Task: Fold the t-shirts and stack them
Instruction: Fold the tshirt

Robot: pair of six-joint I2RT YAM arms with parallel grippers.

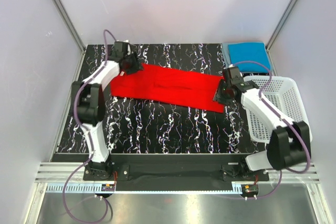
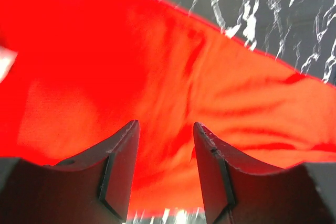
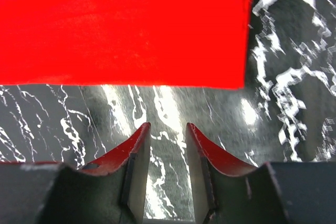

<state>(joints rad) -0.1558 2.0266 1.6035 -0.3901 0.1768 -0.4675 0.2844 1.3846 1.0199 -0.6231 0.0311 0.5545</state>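
The bright red t-shirt (image 1: 168, 87) lies folded into a long flat band across the black marbled table. It fills the left wrist view (image 2: 157, 66) and the top of the right wrist view (image 3: 121, 24). My left gripper (image 1: 131, 66) hovers over the shirt's left end, open and empty, with red cloth seen between its fingers (image 2: 165, 129). My right gripper (image 1: 223, 94) is at the shirt's right end, open and empty over bare table just off the cloth edge (image 3: 167, 129). The bright blue t-shirt (image 1: 249, 53) lies folded at the back right. The grey-blue shirt lies under it.
A white plastic mesh basket (image 1: 281, 103) stands at the right edge of the table (image 1: 157, 129), beside my right arm. White walls and aluminium posts enclose the table on three sides.
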